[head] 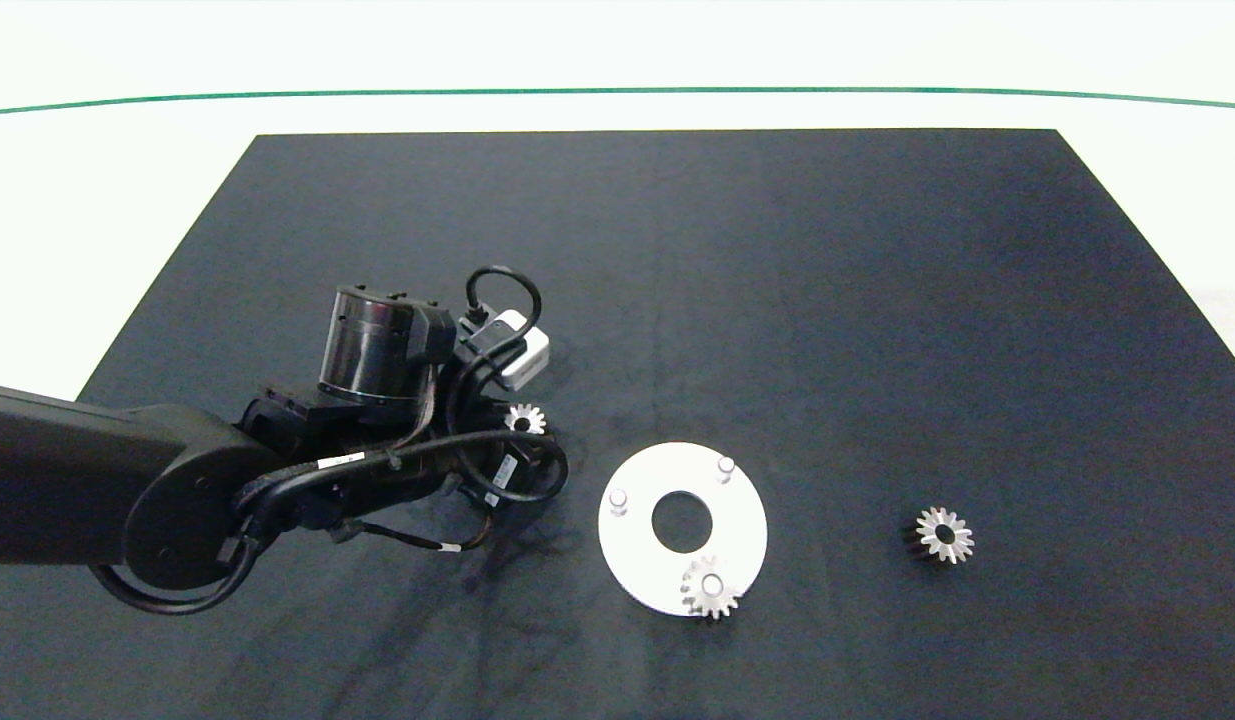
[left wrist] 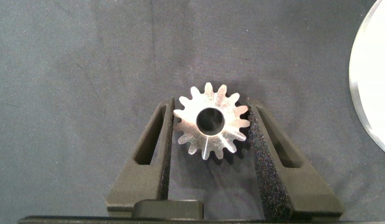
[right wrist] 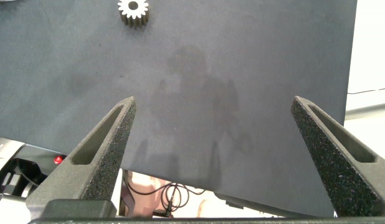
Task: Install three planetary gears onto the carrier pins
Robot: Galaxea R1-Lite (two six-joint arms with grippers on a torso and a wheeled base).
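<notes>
My left gripper (left wrist: 210,134) is pinching a gear (left wrist: 210,121) by its tooth tips on the mat left of the carrier disc (head: 637,545); if it slips or tilts, the bore jams on a pin (head: 618,497).

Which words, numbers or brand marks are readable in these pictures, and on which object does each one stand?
None can be read.
A small white label on the left arm's cable carries marks too small to read.
The planetary gears, the white disc and the black mat show no text.
</notes>
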